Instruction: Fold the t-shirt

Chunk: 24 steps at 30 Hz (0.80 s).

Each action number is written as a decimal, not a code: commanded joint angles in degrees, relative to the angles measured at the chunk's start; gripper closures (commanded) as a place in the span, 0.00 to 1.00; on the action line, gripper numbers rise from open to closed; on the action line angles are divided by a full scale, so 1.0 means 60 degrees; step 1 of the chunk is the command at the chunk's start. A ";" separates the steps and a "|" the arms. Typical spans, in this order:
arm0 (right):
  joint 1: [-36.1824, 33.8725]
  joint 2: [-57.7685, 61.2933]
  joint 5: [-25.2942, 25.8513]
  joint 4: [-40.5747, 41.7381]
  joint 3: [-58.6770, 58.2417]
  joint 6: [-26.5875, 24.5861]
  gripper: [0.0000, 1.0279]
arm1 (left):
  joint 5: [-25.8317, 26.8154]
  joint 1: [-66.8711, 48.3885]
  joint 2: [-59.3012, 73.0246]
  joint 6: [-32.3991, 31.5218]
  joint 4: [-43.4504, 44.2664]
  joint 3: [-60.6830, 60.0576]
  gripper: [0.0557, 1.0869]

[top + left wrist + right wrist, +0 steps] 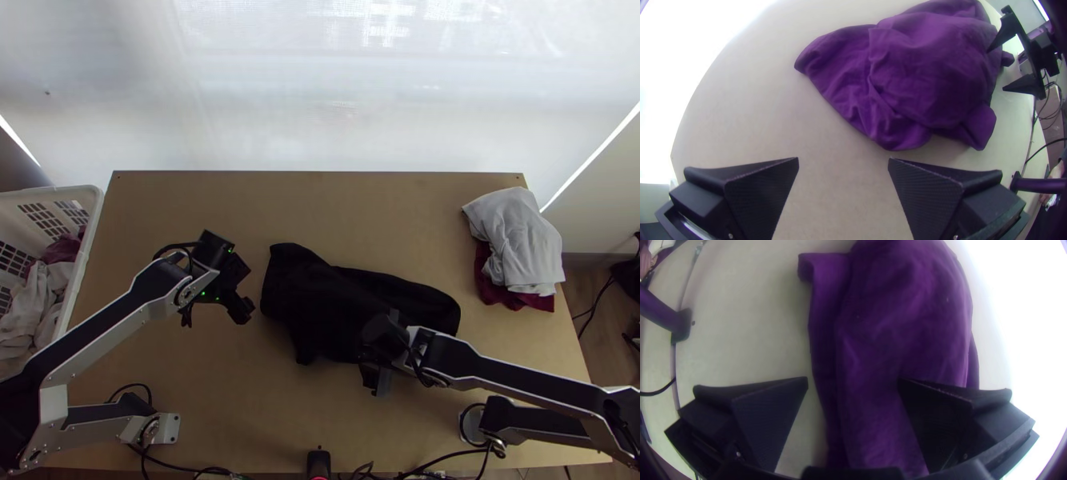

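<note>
Right hand (853, 379): fingers wide apart, nothing gripped; bunched t-shirt (907, 329) partly beneath it. Left hand (843, 158): likewise parted, empty; t-shirt beyond its fingertips. Judged step: opening out before folding. Next: pinch edges, spread flat on worktop (376, 216)

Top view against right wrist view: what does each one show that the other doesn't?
Top view: the white basket with clothes in it, the pile of pale and dark red cloth on the table's right side, and the left gripper to the left of the t-shirt.

Right wrist view: the inner faces of the right gripper's fingers, spread wide, one over the t-shirt and the other over bare wood.

Both: the t-shirt lying loosely bunched, the right gripper by it, and the table.
</note>
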 commanded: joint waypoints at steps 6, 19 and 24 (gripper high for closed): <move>0.0028 -0.0077 0.0450 0.0502 -0.0084 -0.0053 0.29 | 0.0002 0.0126 -0.0292 0.0007 0.0082 -0.0334 0.05; 0.0101 -0.0077 0.0479 0.0898 -0.0538 -0.0083 0.46 | 0.0002 0.0170 -0.0541 -0.0007 0.0125 -0.0598 0.05; 0.0130 0.0055 0.0479 0.0898 -0.0538 -0.0083 0.42 | 0.0002 0.0199 -0.0600 -0.0007 0.0140 -0.0686 0.05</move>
